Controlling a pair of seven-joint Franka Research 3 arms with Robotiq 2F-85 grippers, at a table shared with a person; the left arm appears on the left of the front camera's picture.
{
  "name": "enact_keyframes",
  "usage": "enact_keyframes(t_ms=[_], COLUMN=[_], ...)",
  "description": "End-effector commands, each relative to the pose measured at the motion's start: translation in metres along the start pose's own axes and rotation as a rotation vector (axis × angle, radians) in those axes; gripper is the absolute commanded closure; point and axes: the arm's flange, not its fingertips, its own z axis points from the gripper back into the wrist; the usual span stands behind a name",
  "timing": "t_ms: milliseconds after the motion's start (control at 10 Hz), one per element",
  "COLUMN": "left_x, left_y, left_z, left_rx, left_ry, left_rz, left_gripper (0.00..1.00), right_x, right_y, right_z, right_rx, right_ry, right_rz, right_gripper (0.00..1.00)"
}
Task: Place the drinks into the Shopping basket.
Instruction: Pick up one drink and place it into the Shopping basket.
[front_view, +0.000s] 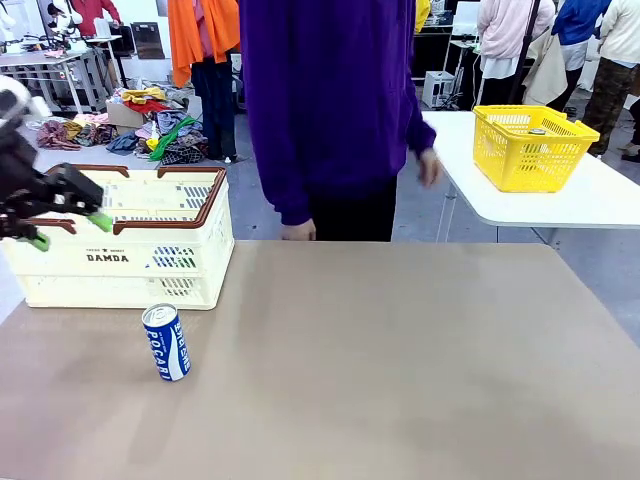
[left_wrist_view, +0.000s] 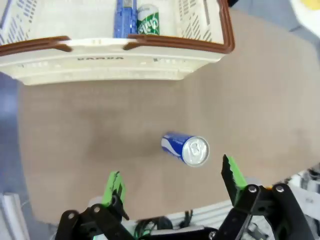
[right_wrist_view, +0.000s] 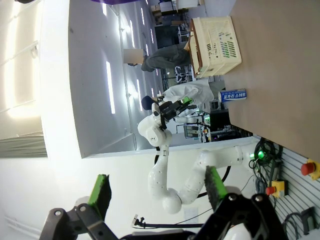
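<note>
Can (front_view: 166, 342), blue Pocari, upright on brown table (front_view: 400, 360), just in front of Shopping basket (front_view: 130, 262) | basket holds blue can (left_wrist_view: 126, 19) and green can (left_wrist_view: 148, 20) | left gripper (left_wrist_view: 172, 184) wide open, empty, above table can | right gripper (right_wrist_view: 157, 190) wide open, empty

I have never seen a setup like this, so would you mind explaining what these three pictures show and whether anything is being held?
Two white robot arms share a brown table with a person standing opposite. The front picture looks across it. The other two come from cameras on the wrists. The left gripper hangs open above a blue can standing upright on the table, near the cream Shopping basket, where a blue and a green can already lie. The right gripper is open too, pointing off sideways. Nothing is held.
</note>
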Motion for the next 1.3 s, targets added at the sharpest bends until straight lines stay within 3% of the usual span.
enact_keyframes(t_ms=[0,300,400,500,600,900,1200], left_x=[-0.025,-0.045,-0.047,-0.048,-0.039,-0.039,-0.023], left_y=[-0.027,-0.08,-0.088,-0.088,-0.102,-0.102,-0.094], left_z=[-0.036,-0.064,-0.067,-0.066,-0.061,-0.061,-0.089], left_rx=[0.094,0.068,0.042,0.038,0.085,0.085,0.145], left_ry=[0.004,0.031,0.091,0.231,0.054,0.054,0.203], left_rz=[-0.042,-0.195,-0.221,-0.228,-0.201,-0.201,-0.207], left_gripper=[0.0,0.0,0.0,0.0,0.0,0.0,0.0], right_x=[-0.001,-0.001,-0.001,-0.001,-0.001,-0.001,-0.001], right_y=[0.006,0.006,0.006,0.006,0.006,0.006,0.006], right_z=[0.001,0.001,0.001,0.001,0.001,0.001,0.001], right_rx=[0.01,0.01,0.01,0.01,0.01,0.01,0.01], right_ry=[-0.001,-0.001,-0.001,-0.001,-0.001,-0.001,-0.001], right_rz=[-0.011,-0.011,-0.011,-0.011,-0.011,-0.011,-0.011], right_gripper=[0.0,0.0,0.0,0.0,0.0,0.0,0.0])
